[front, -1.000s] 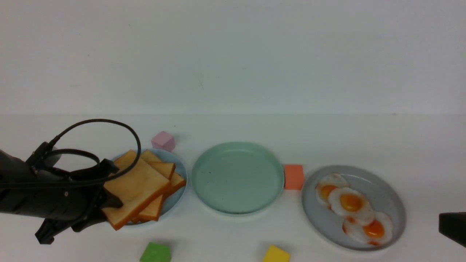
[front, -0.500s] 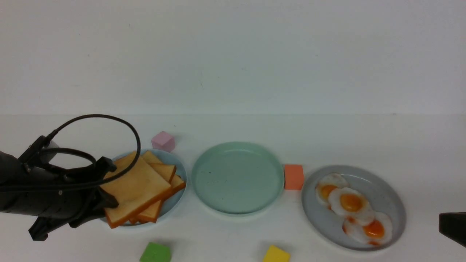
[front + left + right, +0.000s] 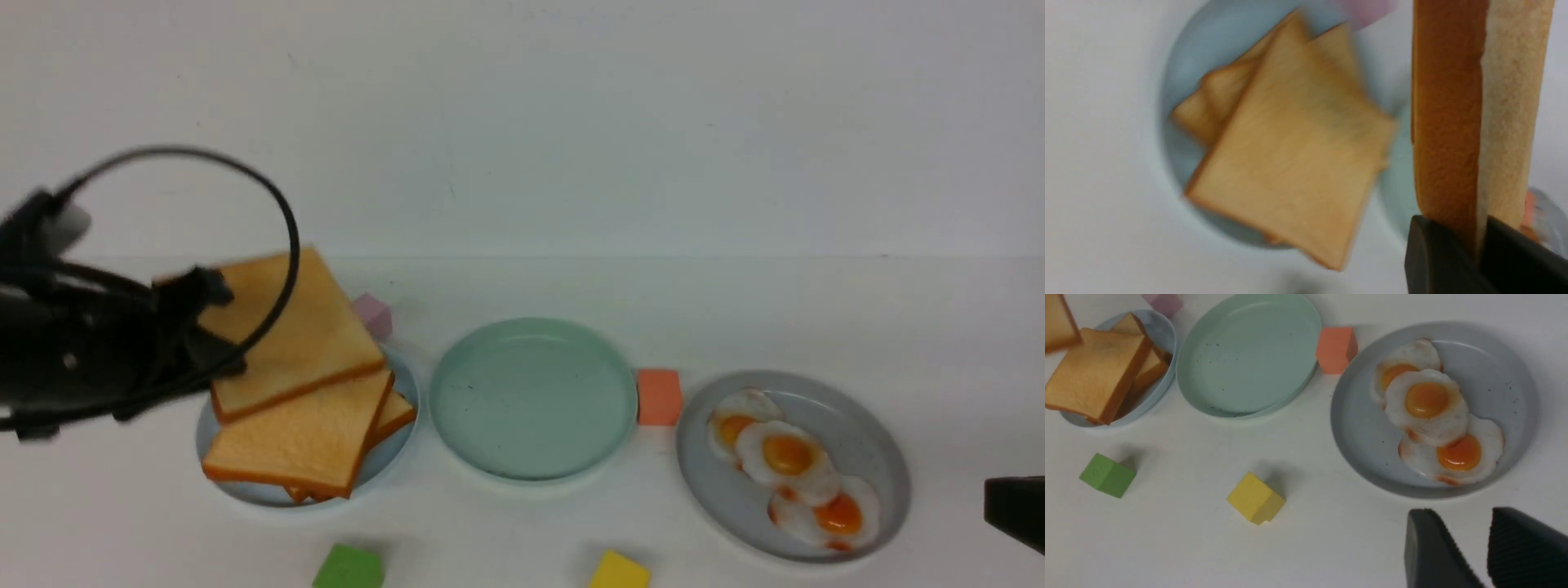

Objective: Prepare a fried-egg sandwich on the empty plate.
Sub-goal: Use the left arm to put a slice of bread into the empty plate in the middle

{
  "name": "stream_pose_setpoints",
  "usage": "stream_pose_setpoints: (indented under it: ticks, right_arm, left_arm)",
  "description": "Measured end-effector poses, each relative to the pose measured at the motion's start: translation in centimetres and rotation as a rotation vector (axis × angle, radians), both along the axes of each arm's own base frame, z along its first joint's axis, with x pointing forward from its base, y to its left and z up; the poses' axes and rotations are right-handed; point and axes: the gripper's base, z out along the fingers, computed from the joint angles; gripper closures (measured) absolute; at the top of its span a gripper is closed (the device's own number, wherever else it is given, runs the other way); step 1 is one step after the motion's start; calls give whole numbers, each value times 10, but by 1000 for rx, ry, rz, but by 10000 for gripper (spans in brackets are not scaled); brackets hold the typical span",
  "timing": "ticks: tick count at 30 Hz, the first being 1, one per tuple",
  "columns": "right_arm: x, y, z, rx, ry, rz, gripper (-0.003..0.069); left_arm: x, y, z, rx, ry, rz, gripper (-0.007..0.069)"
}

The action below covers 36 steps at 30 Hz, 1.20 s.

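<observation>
Toast slice (image 3: 294,335) in clamped left jaws, right jaws apart; three plates (image 3: 531,400), three fried eggs (image 3: 788,453), four cubes (image 3: 658,397).

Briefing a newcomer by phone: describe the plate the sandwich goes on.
Three plates sit in a row on the white table. The mint-green plate is the middle one, between the blue plate of toast and the grey plate of eggs; it alone is empty.

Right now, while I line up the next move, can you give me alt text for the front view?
The left tool grips a toast slice in the air, tilted, above the spare toast on the pale blue plate. To its right the mint-green plate sits empty, then a grey plate with three fried eggs. Small coloured cubes lie around the plates.
</observation>
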Motion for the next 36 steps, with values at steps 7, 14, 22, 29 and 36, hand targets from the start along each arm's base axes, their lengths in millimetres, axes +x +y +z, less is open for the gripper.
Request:
stream_pose_setpoints:
  ticks: [7,14,22,29,36]
  right_arm:
    - [0,0,0,3,1,0,417]
    - [0,2,0,30,8,1,417]
    - [-1,3,1,50,14,1,417]
    - [-1,3,1,49,16,2,417]
    - [-1,3,0,46,21,3,417]
  left_arm:
    - [19,-20,20,-52,3,-286,516]
    - [68,-80,-19,-85,58,-571,516]
    - [128,-126,-72,-4,131,-682,516]
    - [153,-130,-112,-4,197,-635,523]
    - [154,-127,-116,9,237,-586,522]
